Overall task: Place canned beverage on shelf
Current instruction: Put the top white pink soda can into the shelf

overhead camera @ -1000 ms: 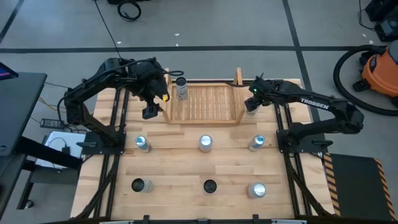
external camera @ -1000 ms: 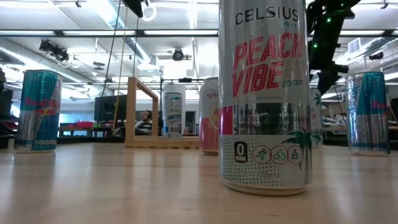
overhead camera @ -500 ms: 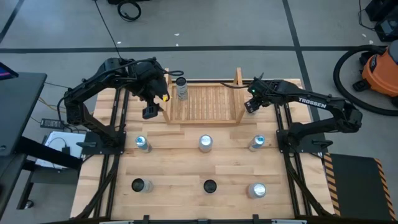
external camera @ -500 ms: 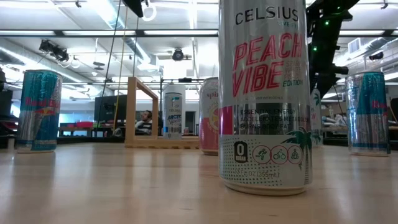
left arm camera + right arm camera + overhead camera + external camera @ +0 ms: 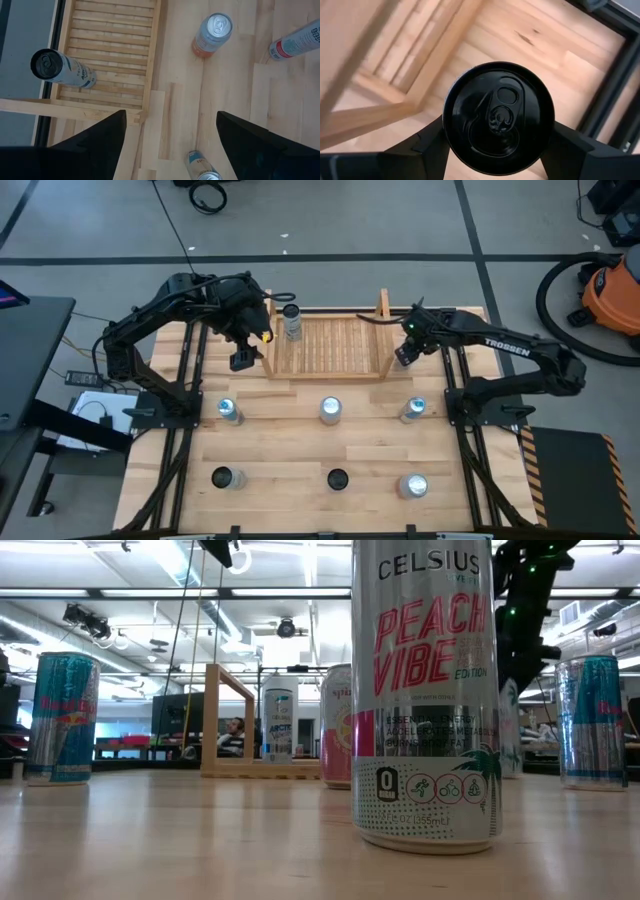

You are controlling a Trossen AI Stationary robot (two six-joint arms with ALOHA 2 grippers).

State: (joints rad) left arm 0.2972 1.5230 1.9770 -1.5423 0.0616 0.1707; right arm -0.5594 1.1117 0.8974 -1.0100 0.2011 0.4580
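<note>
black-topped can (image 5: pixel 498 117) clamped in right gripper (image 5: pixel 402 356) beside shelf (image 5: pixel 330 348) right board; left gripper (image 5: pixel 243 358) part-open, nothing held, near table far-left corner.

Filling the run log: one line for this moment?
right gripper: shut on black-topped can, beside shelf | left gripper: open, waiting | shelf: one can

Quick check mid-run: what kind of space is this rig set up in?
Probably a robotics lab or workshop: taped grey concrete floor, an orange shop vacuum beside the light wooden work table, and exposed ceiling ducts and strip lights behind.
</note>
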